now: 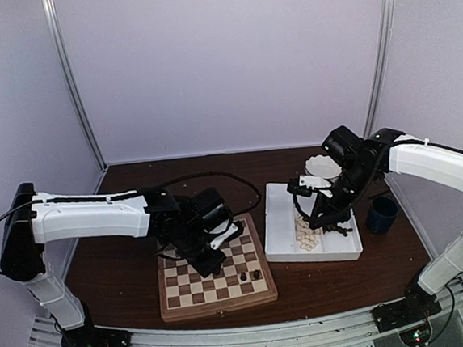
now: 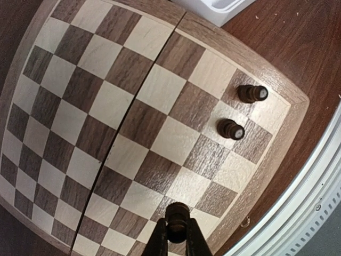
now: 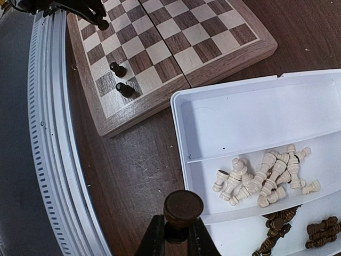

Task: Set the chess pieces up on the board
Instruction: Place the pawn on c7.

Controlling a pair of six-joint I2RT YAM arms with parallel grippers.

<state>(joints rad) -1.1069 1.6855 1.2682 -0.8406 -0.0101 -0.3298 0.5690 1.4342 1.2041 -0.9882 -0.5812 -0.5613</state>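
The checkered wooden board (image 1: 216, 272) lies at the front centre; it also shows in the left wrist view (image 2: 106, 106) and the right wrist view (image 3: 176, 32). Two dark brown pieces (image 2: 242, 111) stand upright on its near right corner squares (image 1: 251, 277). My left gripper (image 2: 177, 234) is shut on a dark brown piece (image 2: 177, 218) above the board. My right gripper (image 3: 178, 234) is shut on another dark brown piece (image 3: 183, 209) above the white tray's near rim. Cream pieces (image 3: 264, 176) lie heaped in the tray's middle compartment, dark ones (image 3: 298, 234) in the right one.
The white divided tray (image 1: 278, 218) sits right of the board. A dark blue cup (image 1: 381, 214) stands to its right and a white scalloped dish (image 1: 322, 166) behind it. A black cable (image 1: 215, 176) loops behind the board. A metal rail (image 3: 48, 160) runs along the table's front.
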